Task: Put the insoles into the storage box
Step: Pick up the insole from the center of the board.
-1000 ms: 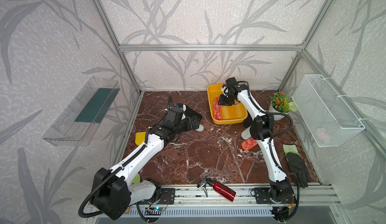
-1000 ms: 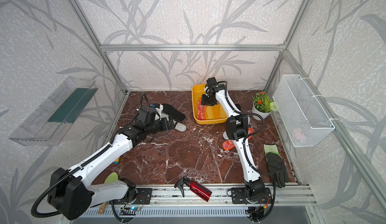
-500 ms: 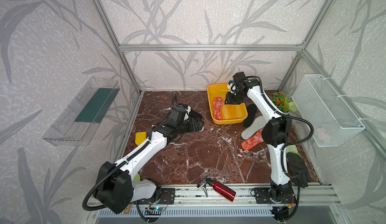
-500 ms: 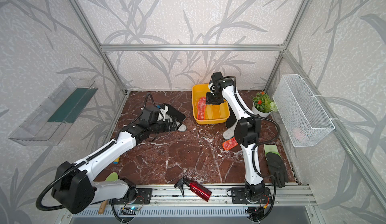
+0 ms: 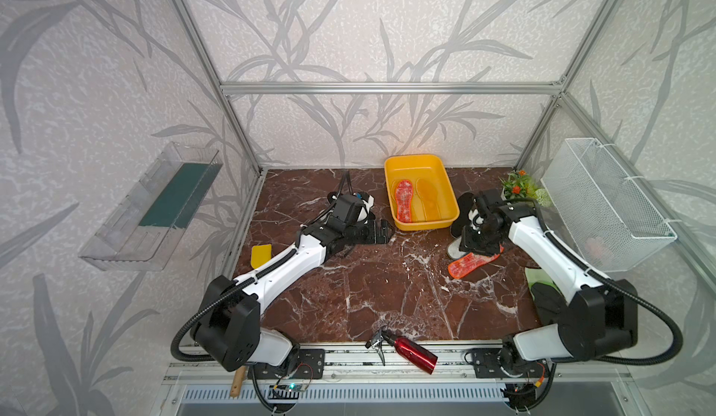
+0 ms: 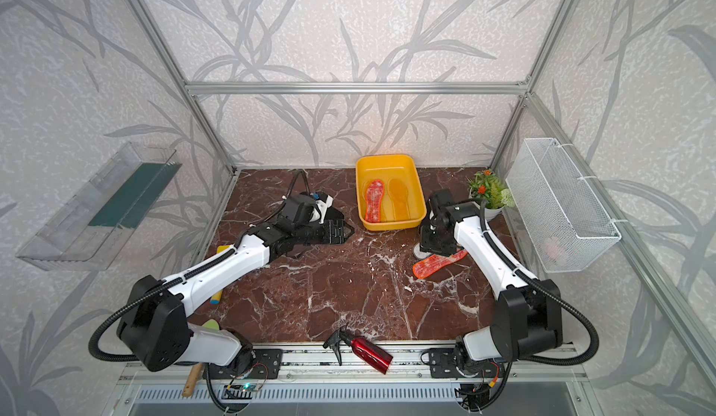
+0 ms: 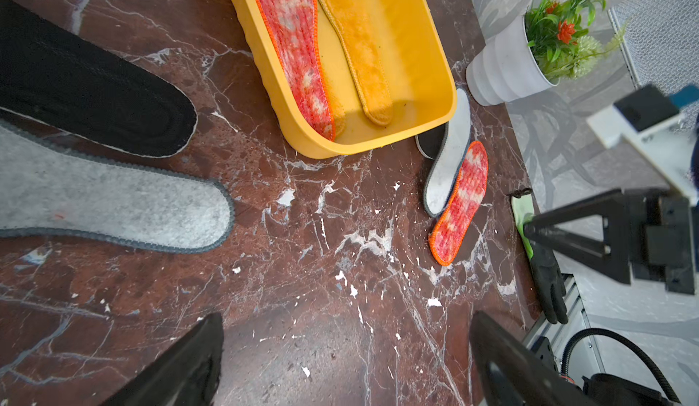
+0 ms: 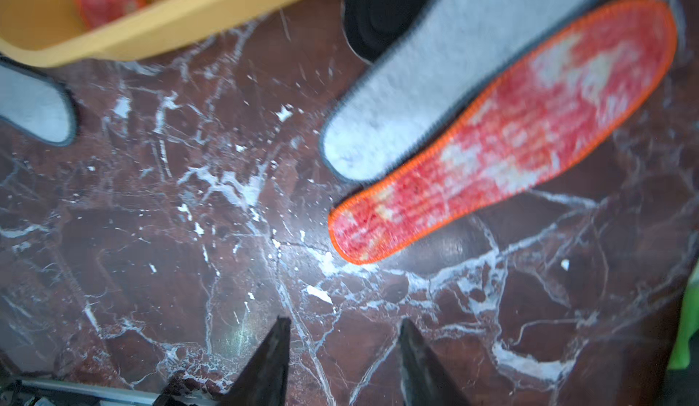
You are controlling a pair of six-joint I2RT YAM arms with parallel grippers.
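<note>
In the storage box point(image 5: 414, 157) lie a mottled red insole point(image 5: 403, 200) and a yellow-orange insole point(image 5: 428, 197); both jaws gape empty.

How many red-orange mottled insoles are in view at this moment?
2. One red-orange insole lies inside the storage box, beside a yellow-orange insole. A second red-orange insole lies on the table outside it, partly over a grey insole. Others may be hidden from view.

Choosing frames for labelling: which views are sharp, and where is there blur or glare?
Right wrist view: motion-blurred, the red-orange insole smeared, a glare patch on the marble tabletop. Left wrist view: crisp on the storage box, near claw fingers soft. Both top views: sharp, evenly lit.
</note>
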